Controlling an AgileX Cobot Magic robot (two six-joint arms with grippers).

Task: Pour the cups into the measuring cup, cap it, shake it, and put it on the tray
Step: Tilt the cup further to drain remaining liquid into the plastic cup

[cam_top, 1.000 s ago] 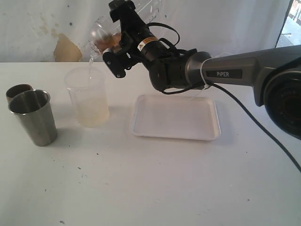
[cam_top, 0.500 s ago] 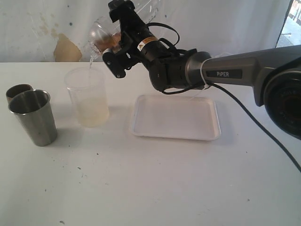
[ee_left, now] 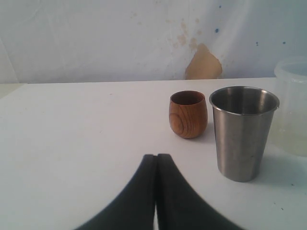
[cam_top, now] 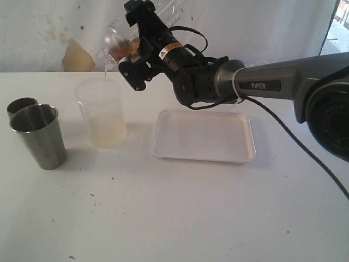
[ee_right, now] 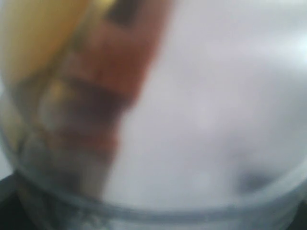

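Exterior view: nearest, the steel cup (cam_top: 37, 135) and the tray (cam_top: 163, 150) stand on the table (cam_top: 191, 218), touched by neither arm. Just beyond, the frosted cup (cam_top: 101, 112) holds pale liquid. Farthest, the right gripper (cam_top: 132, 43) has raised the tipped clear cup (cam_top: 113, 37) slightly above that cup (stream thin; the pour is judged nearly complete, capping not yet due). Jaws stand wide, clamped on the clear cylinder. Left gripper (ee_left: 156, 160): fully closed, empty.
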